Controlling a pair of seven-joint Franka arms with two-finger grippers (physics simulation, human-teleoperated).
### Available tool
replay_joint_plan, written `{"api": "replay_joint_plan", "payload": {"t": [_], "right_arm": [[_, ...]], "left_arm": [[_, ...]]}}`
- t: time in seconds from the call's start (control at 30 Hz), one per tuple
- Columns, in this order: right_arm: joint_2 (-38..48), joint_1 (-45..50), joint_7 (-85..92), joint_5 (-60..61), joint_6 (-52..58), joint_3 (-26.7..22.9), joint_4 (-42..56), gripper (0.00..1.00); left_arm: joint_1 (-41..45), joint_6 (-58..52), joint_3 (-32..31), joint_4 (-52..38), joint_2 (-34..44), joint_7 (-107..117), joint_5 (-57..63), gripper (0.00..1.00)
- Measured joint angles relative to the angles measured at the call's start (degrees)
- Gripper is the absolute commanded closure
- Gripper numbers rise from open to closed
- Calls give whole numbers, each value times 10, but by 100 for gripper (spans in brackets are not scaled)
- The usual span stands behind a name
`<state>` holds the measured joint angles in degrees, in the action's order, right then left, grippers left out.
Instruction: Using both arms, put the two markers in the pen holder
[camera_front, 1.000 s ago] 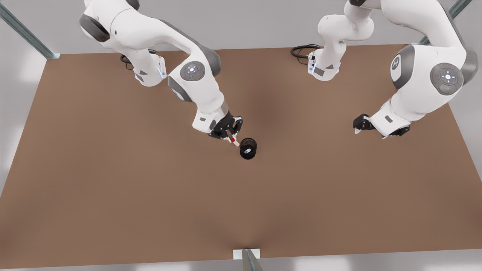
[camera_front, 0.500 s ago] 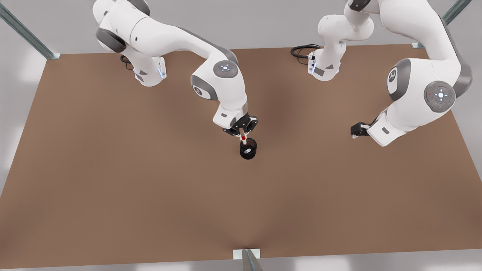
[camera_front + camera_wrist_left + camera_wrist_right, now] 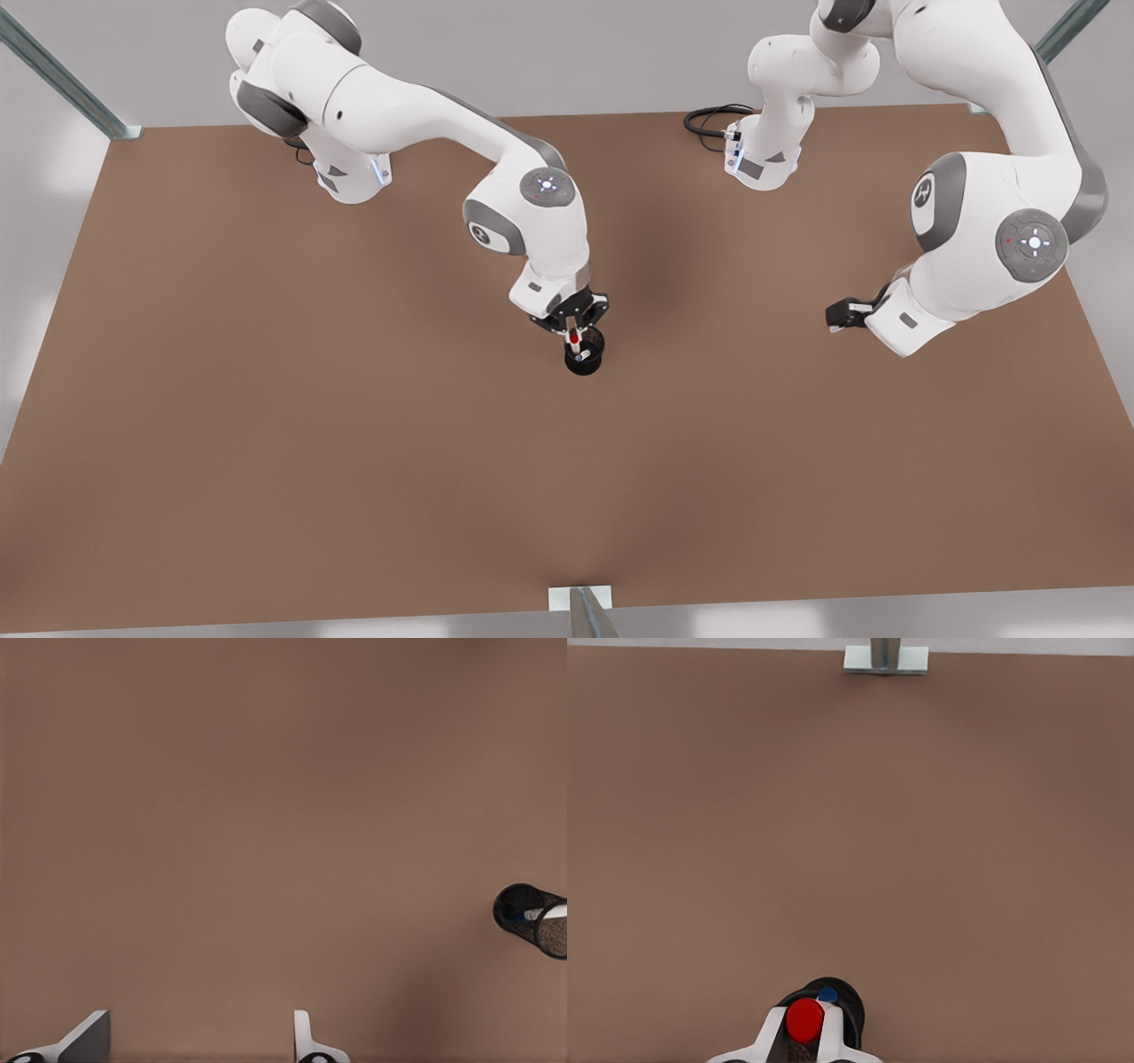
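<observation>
Pen holder (image 3: 584, 358): upright on the brown table (image 3: 266, 399), near its middle; also seen far off in the left wrist view (image 3: 530, 917).
Blue marker (image 3: 582, 357): already inside the holder; blue end visible beside the red cap in the right wrist view (image 3: 827, 994).
Red marker (image 3: 574, 338): pinched between the fingers of the right gripper (image 3: 577, 321), red cap facing the wrist camera (image 3: 804, 1020).
Key relation: long axis of the red marker close to vertical, lower end at or just inside the holder's mouth; holder directly under the right gripper. Judged next move: straight descent or release, little sideways correction.
Right gripper state: closed on the red marker, fingers (image 3: 772, 1035) on both sides of the barrel.
Left gripper (image 3: 840, 314): well apart from the holder, toward the front view's right; waiting. Fingers (image 3: 87, 1038) spread, nothing between them.
Nearer arm: right arm, by far.
Hidden or unclear: lower end of the red marker masked by gripper and mesh; depth of insertion not determinable. Contact between the two markers not determinable. Risk, as judgement: red marker fouling the blue one on release.
</observation>
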<state>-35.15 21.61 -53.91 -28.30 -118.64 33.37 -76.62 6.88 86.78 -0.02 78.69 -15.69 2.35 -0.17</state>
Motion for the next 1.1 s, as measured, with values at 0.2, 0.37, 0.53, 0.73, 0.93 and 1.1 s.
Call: {"api": "replay_joint_plan", "payload": {"t": [0.2, 0.37, 0.53, 0.73, 0.93, 1.1], "right_arm": [[-6, 9, -16, -3, -9, 0, 0, 79], [-12, 15, -28, -4, -22, -1, 2, 79], [-19, 14, -37, -19, -28, -1, 0, 79], [-23, 15, -48, -37, -28, -1, -16, 79], [-25, 21, -57, -43, -28, -1, -29, 79], [-35, 23, -64, -55, -27, -1, -32, 25]], "left_arm": [[-6, 0, 0, 0, -3, 5, -1, 0], [-6, 0, 0, 0, -6, 7, -1, 0], [-6, 0, 0, 0, -10, 9, -1, 0], [-6, 0, 0, 0, -15, 11, 0, 0], [-13, 1, 0, 0, -21, 12, -1, 0], [-13, 1, 0, 0, -24, 13, -1, 0]]}}
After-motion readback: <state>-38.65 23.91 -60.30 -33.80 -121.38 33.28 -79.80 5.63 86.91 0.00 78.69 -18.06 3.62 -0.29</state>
